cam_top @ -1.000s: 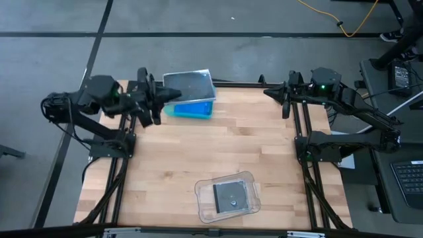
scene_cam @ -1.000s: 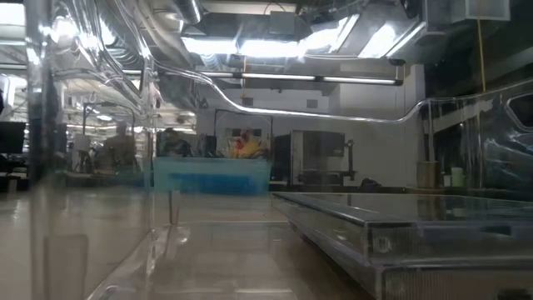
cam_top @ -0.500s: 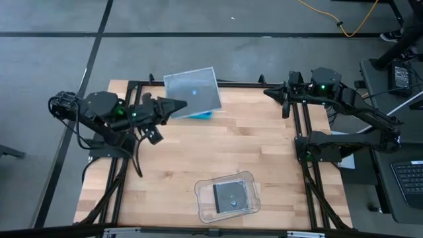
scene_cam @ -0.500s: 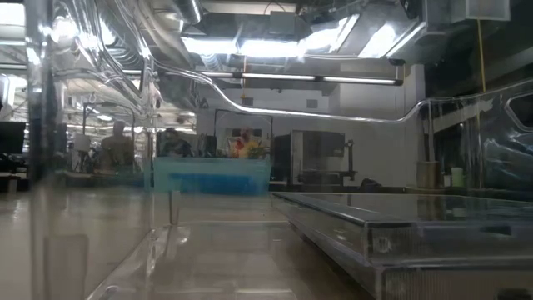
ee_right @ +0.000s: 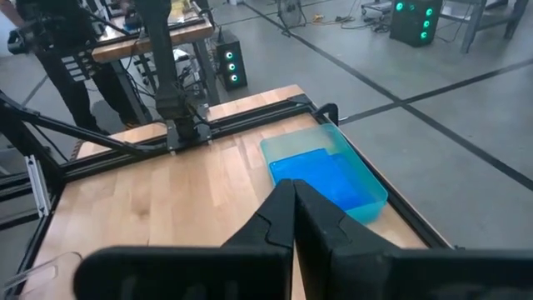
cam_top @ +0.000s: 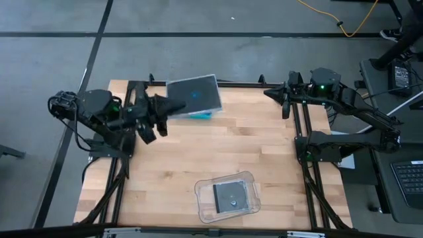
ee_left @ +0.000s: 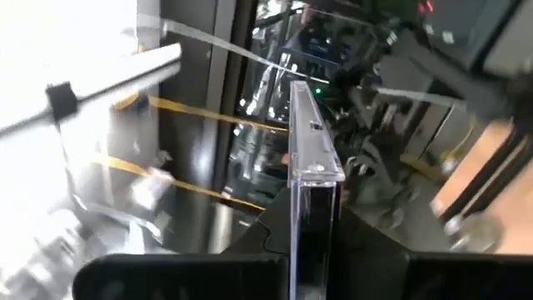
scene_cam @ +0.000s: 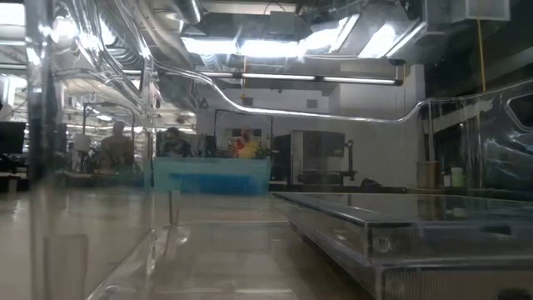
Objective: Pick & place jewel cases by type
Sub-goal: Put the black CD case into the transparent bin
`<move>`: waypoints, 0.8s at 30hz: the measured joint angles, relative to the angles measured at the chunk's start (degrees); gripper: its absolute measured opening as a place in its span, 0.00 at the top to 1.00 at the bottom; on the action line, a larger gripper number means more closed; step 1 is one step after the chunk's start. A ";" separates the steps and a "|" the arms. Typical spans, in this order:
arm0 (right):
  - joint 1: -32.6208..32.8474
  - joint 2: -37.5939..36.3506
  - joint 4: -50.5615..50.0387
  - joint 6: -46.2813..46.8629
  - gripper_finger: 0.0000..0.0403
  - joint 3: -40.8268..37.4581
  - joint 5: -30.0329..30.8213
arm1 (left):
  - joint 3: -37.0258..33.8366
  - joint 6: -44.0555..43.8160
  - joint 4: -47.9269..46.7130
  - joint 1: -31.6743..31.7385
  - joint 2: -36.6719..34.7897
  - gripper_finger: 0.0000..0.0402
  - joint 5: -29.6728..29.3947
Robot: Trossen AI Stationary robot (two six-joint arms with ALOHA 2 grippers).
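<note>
Jaws of the left gripper [cam_top: 166,106] are clamped on one edge of a dark jewel case with a clear cover [cam_top: 193,94], which is carried in the air above the teal tray [cam_top: 204,114] at the far edge of the tabletop [cam_top: 198,152]. The left wrist view shows the case [ee_left: 312,179] edge-on between the two fingers, pinched at its rim only. A second dark case [cam_top: 230,196] already lies in the clear tray [cam_top: 201,210] at the near edge, so my judgement is that the carried case belongs there, well apart from where it now hangs.

Since the grip is on a thin edge, the case can pivot or slip; the carry is best done slowly, keeping the case close to level. It should come down low over the clear tray, squared to the case lying there, before the jaws part, so it settles flat rather than catching the tray's wall.

The right gripper [ee_right: 293,187] waits with its jaws closed and empty at the far right corner, looking over the teal tray [ee_right: 366,179] with a blue case [ee_right: 321,171] inside.
</note>
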 joint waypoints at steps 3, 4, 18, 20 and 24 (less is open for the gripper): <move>0.02 0.02 -0.05 -0.53 0.99 0.00 0.00 | 0.00 -12.09 0.00 1.66 -0.51 0.97 1.25; 0.02 0.02 -0.05 -0.54 0.99 0.00 0.00 | 0.00 -16.44 0.00 2.22 -0.60 0.97 1.54; 0.01 0.01 -0.22 -1.86 0.99 0.00 0.00 | -0.01 -88.70 -0.37 9.77 -1.07 0.97 2.37; 0.00 -0.01 -1.34 -2.39 0.99 0.00 0.00 | -0.21 -99.89 -0.36 10.11 -1.09 0.97 2.12; 0.02 -0.01 -4.36 -5.05 0.99 0.00 -0.02 | -0.22 -114.45 -0.38 9.76 -0.66 0.97 1.11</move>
